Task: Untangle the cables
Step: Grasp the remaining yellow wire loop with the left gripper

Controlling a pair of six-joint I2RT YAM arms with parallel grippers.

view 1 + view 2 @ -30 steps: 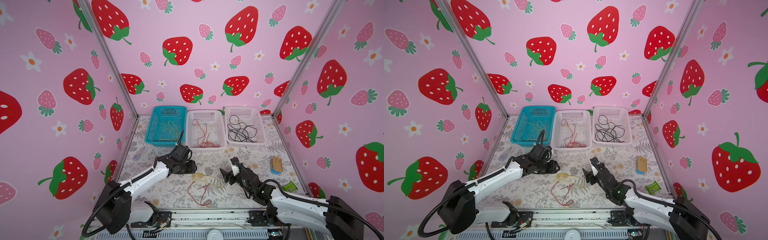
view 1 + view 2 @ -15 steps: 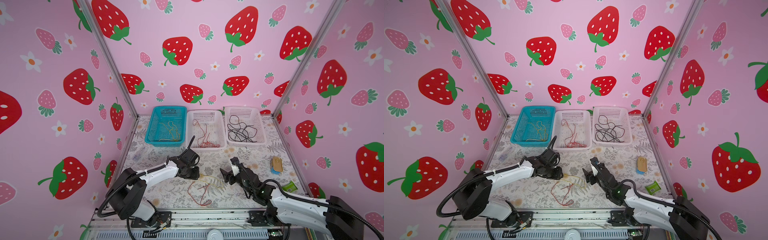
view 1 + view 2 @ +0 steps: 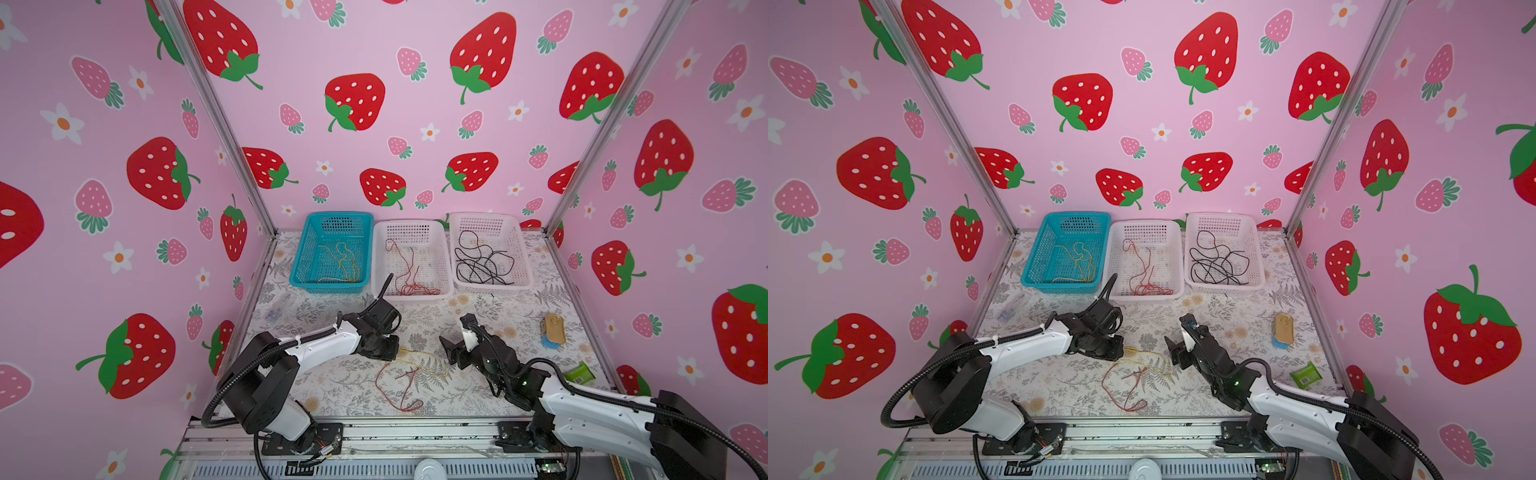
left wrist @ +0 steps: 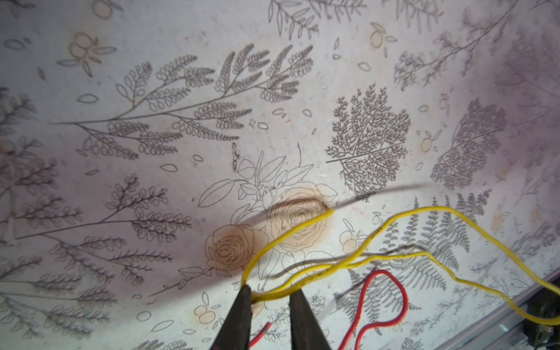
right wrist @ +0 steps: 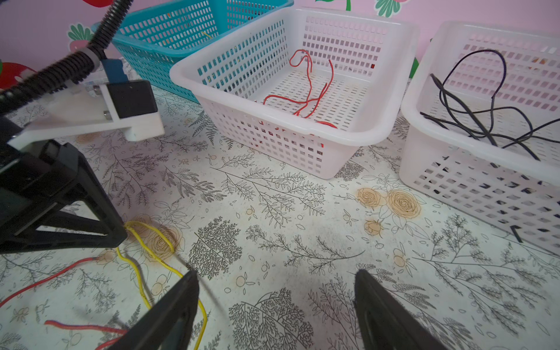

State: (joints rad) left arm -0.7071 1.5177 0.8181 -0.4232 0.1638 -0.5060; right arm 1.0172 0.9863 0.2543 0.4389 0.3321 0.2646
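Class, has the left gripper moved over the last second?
Yes. The left gripper has moved down to the loose yellow cable.

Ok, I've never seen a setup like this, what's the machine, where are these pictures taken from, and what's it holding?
These are two robot arms, the left arm and the right arm, mounted at the front of a flowered table. Two pictures look down on the whole scene; two come from cameras on the wrists. At the back stand a blue basket with yellow cables, a middle basket with red cables and a right basket with black cables. Loose on the table, a yellow cable crosses a red cable. The left end effector has that yellow cable between its narrowly parted jaws, not clamped. The right end effector is wide open and empty.
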